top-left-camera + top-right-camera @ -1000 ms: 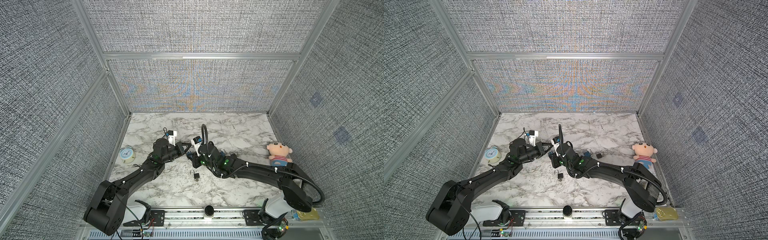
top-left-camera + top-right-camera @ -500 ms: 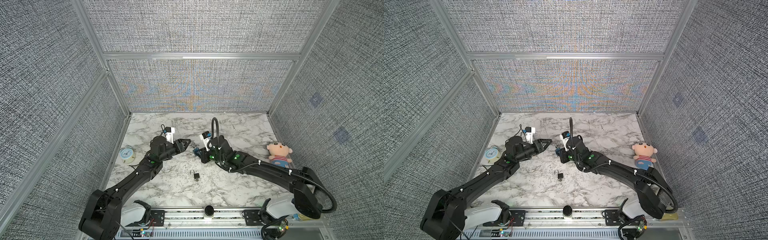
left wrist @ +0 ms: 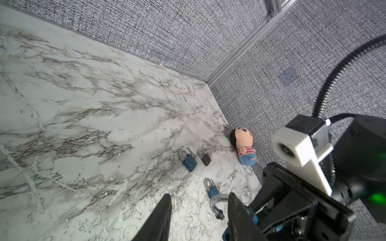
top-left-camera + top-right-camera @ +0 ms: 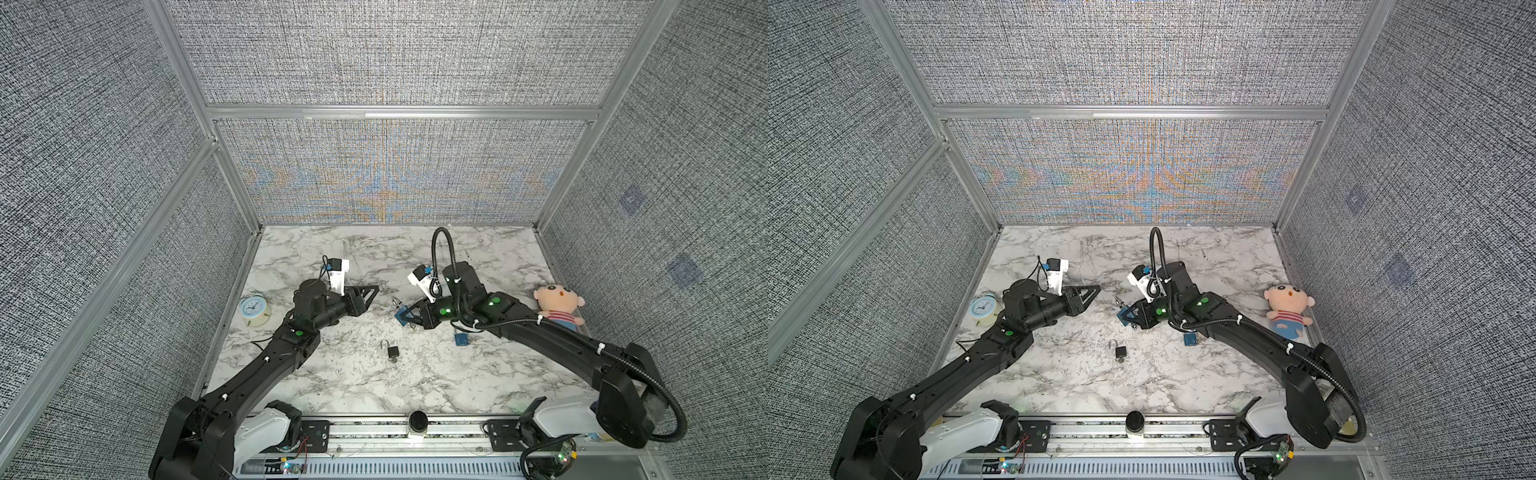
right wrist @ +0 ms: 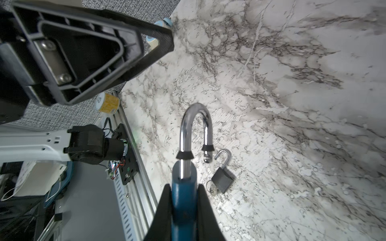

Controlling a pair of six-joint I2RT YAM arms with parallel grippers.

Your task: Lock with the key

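Observation:
My right gripper (image 5: 182, 185) is shut on the body of a blue padlock (image 5: 183, 208), held above the marble table (image 4: 332, 386) with its silver shackle (image 5: 189, 125) sprung open. Both top views show that gripper (image 4: 404, 318) (image 4: 1126, 316) near the table's middle, pointing left. My left gripper (image 4: 374, 289) (image 3: 199, 195) is open and empty, a short gap to the left of the shackle (image 3: 217, 203). A black padlock (image 4: 392, 352) (image 5: 222, 180) lies on the table nearer the front, shackle open, with a key ring (image 5: 211, 187) at its base. A key shows at the base of the held padlock.
A blue padlock (image 4: 461, 339) lies beside the right arm. The left wrist view shows a blue padlock (image 3: 189, 161) and a dark one (image 3: 205, 158) farther off. An alarm clock (image 4: 252, 309) stands at the left edge, a plush doll (image 4: 557, 307) at the right wall.
The two grippers were together at the table's middle; they have drawn apart. My left gripper has opened and pulled back left. My right gripper has moved right, still holding the blue padlock.

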